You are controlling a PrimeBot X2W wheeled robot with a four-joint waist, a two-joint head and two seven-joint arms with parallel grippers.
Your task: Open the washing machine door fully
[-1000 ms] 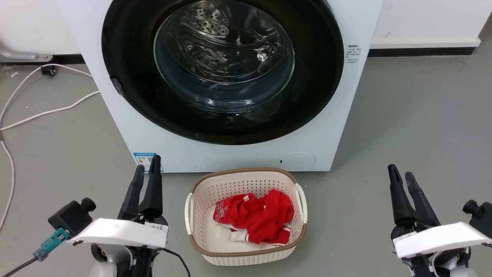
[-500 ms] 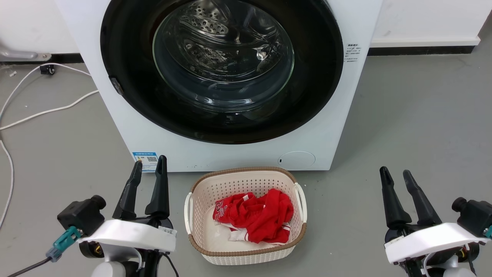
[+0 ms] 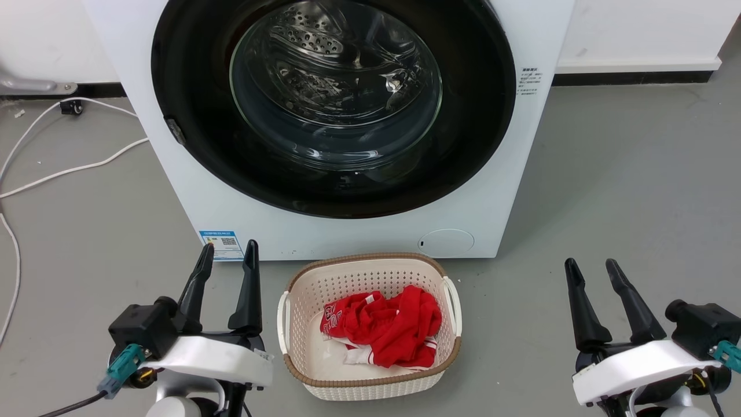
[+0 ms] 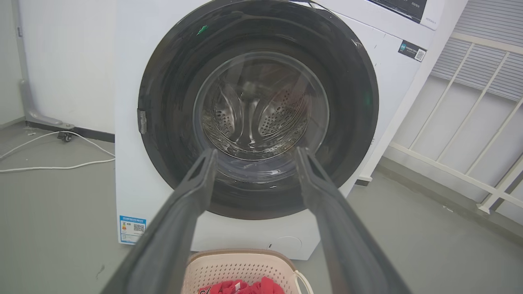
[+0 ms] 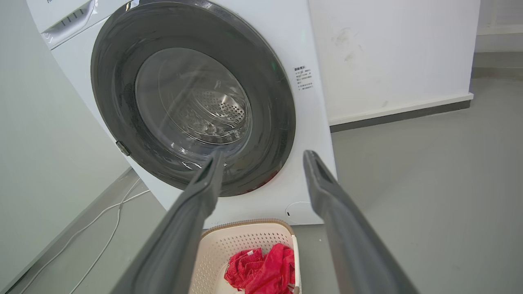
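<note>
The white washing machine [image 3: 191,191] stands ahead of me on the grey floor. Its door [image 3: 463,116], a glossy black disc with a clear glass bowl [image 3: 336,87], lies flat against the front, closed; a small latch tab [image 3: 175,131] sits on its left rim. The door [image 4: 171,102] and the machine [image 4: 126,183] fill the left wrist view, and the door [image 5: 269,90] shows in the right wrist view too. My left gripper [image 3: 227,253] is open, low at the left, well short of the machine. My right gripper [image 3: 592,266] is open, low at the right, holding nothing.
A cream basket [image 3: 301,284] with red clothes [image 3: 385,324] sits on the floor just before the machine, between my grippers. White cables [image 3: 69,168] trail over the floor at the left. A white railing [image 4: 461,126] stands right of the machine.
Both grippers' fingers have stayed open. Both arms have drifted slightly inward and lower in the head view. The door has not moved.
</note>
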